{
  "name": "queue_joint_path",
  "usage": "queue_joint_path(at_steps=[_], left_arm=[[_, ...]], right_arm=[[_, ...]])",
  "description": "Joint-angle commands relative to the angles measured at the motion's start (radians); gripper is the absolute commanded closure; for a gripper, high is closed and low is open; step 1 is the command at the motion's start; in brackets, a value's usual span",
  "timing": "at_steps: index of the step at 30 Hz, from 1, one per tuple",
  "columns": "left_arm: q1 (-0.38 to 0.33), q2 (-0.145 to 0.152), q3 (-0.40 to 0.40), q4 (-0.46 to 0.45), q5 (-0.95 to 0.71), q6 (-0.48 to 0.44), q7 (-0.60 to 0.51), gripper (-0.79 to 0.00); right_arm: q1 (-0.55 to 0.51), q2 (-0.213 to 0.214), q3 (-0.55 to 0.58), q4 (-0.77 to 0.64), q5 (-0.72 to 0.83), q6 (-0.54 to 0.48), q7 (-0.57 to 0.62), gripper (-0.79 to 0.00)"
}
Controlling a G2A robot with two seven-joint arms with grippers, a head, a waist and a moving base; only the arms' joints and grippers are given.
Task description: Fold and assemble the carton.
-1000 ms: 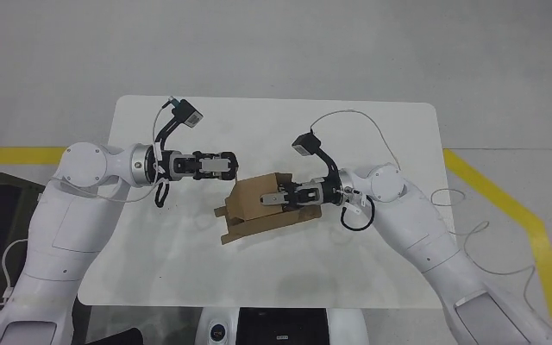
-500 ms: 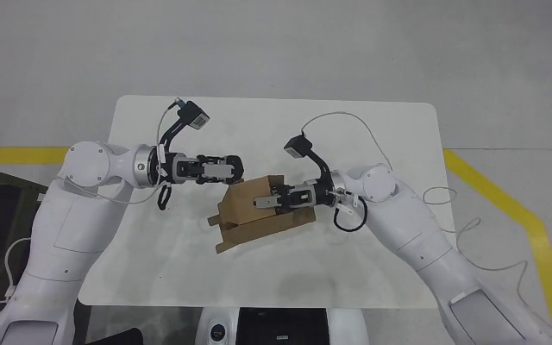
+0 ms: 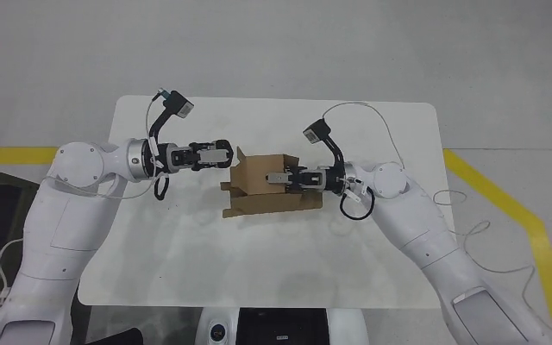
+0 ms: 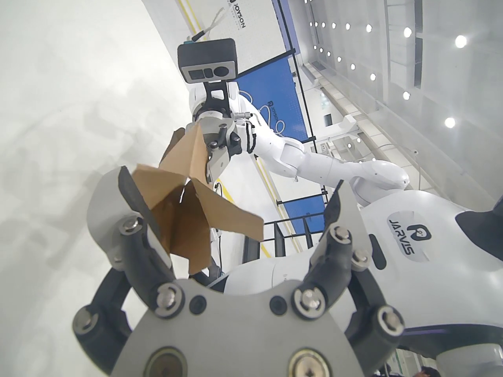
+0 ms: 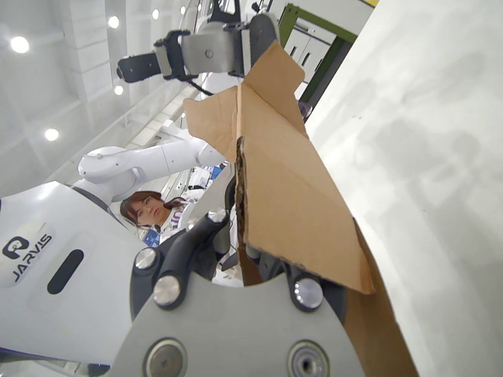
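Note:
A brown cardboard carton (image 3: 266, 183), partly folded with loose flaps, is held up above the middle of the white table (image 3: 172, 259). My right gripper (image 3: 279, 178) is shut on the carton's right wall; in the right wrist view the panel (image 5: 283, 182) runs down between its fingers (image 5: 196, 233). My left gripper (image 3: 227, 154) is open at the carton's far left corner. In the left wrist view the carton shows beyond its spread fingers. My right gripper (image 4: 216, 150) holds the carton's right end there.
A thin white cable (image 3: 366, 116) loops over the table's far right part. Bare table lies in front of the carton and to both sides. Yellow floor tape (image 3: 492, 185) runs past the table's right edge.
The carton has swung from a tilted pose to a square one and shifted toward the table's far side. My right gripper went with it. My left gripper drew back slightly to the left.

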Motion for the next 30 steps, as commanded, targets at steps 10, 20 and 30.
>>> queue_joint_path(at_steps=[10, 20, 30], left_arm=[[0.008, -0.001, 0.016, -0.024, 0.0, 0.003, -0.005, -0.785], [0.004, -0.004, 0.036, -0.038, -0.026, 0.012, -0.031, -0.785], [0.009, -0.006, 0.048, -0.055, -0.039, 0.023, -0.045, -0.785]], right_arm=[[-0.011, -0.002, 0.022, -0.045, -0.033, 0.052, -0.062, 0.0], [-0.01, -0.004, 0.06, -0.046, -0.07, 0.058, -0.142, 0.0], [-0.015, -0.008, 0.086, -0.056, -0.103, 0.063, -0.222, 0.0]])
